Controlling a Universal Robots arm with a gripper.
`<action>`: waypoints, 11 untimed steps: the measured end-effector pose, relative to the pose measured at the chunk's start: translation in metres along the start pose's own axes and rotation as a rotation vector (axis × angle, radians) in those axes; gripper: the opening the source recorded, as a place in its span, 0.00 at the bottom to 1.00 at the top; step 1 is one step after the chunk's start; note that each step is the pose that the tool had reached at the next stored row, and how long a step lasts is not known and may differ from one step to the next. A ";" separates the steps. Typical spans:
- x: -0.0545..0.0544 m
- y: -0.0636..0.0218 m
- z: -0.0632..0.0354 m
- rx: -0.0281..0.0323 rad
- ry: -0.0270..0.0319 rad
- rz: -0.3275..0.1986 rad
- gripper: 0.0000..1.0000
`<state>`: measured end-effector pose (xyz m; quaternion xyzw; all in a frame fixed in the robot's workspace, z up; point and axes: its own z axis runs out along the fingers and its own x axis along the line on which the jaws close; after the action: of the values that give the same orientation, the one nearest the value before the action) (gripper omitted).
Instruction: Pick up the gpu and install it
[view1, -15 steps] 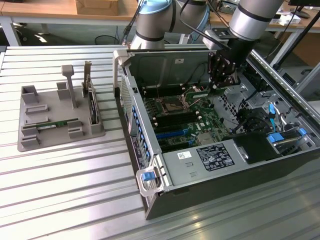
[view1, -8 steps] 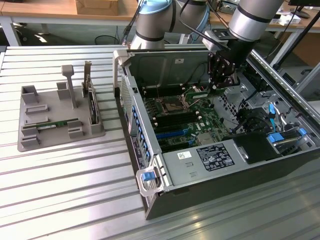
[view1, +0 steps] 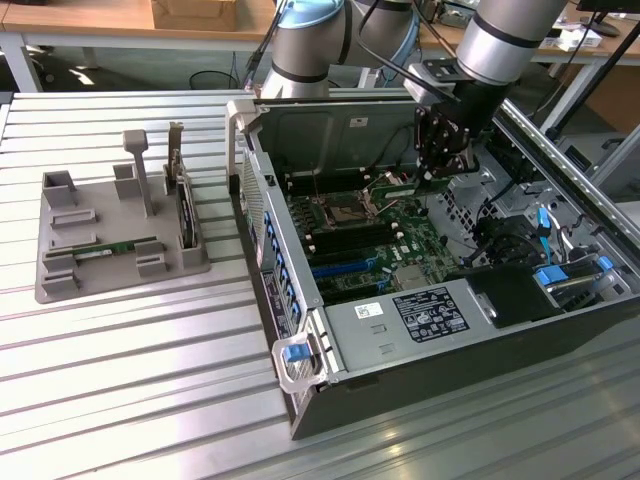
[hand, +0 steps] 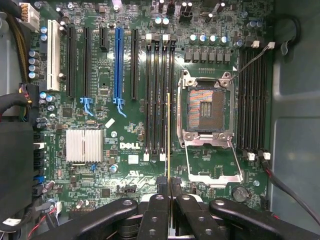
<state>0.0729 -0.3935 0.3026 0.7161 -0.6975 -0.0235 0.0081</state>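
Note:
My gripper (view1: 441, 178) hangs inside the open computer case (view1: 300, 330), above the motherboard (view1: 385, 245). It is shut on the RAM stick (view1: 397, 184), a thin green circuit-board stick. In the wrist view the RAM stick (hand: 168, 135) appears edge-on as a narrow gold line between the fingertips of the gripper (hand: 168, 183). It runs along the dark memory slots (hand: 159, 95) beside the CPU socket (hand: 206, 109). Whether its lower edge touches a slot I cannot tell.
A grey holder tray (view1: 60, 285) lies on the slatted table at the exterior view's left, with another green stick (view1: 112, 247) and a dark upright expansion card (view1: 184, 205). Case walls, cables and blue latches (view1: 555, 275) surround the board. A heatsink (hand: 84, 145) sits near the expansion slots.

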 end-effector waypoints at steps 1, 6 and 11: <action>0.000 0.0000 0.0002 0.0000 0.0000 0.000 0.12; 0.000 -0.0001 0.0016 0.0000 -0.0001 0.000 0.12; 0.001 -0.0001 0.0044 0.0000 0.0000 0.000 0.12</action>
<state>0.0728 -0.3940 0.2982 0.7161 -0.6975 -0.0235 0.0081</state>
